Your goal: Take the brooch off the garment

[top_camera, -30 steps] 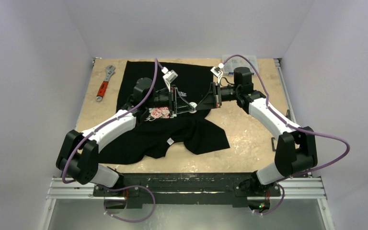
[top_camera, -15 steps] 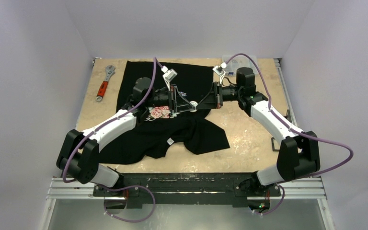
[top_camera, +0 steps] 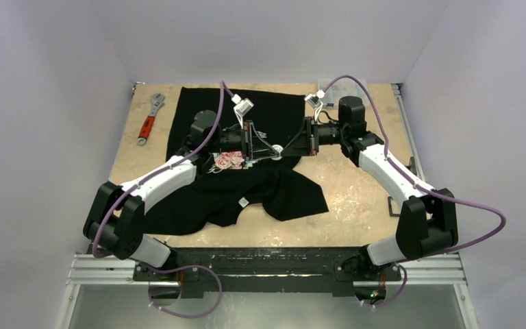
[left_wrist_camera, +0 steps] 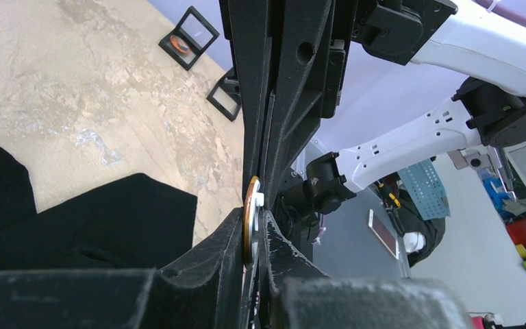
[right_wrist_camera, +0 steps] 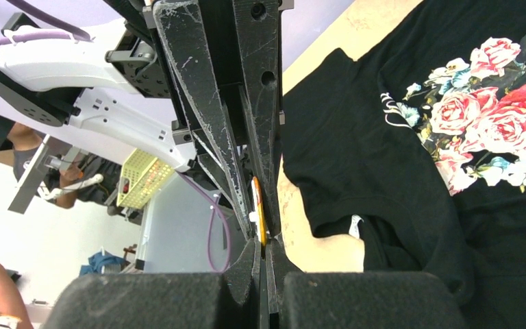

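The brooch (top_camera: 276,149), a small round disc with an orange rim and white back, hangs in the air between my two grippers above the garment (top_camera: 233,195). My left gripper (top_camera: 268,152) comes from the left and my right gripper (top_camera: 285,147) from the right, tips meeting. In the left wrist view the left gripper (left_wrist_camera: 252,214) is shut on the brooch (left_wrist_camera: 249,219), seen edge-on. The right gripper (right_wrist_camera: 262,241) pinches the same brooch (right_wrist_camera: 258,218). The black garment (right_wrist_camera: 383,157) lies crumpled on the table, its rose print (right_wrist_camera: 500,116) and neck label (top_camera: 244,202) showing. No cloth shows round the disc.
A red-handled wrench (top_camera: 149,118) lies at the back left of the tan table (top_camera: 356,185). A clear plastic box (top_camera: 342,90) sits at the back right. A small black frame (top_camera: 390,205) lies near the right arm. White walls enclose three sides.
The left jaws have narrowed onto the brooch. The right arm has turned slightly, and the brooch has hardly moved.
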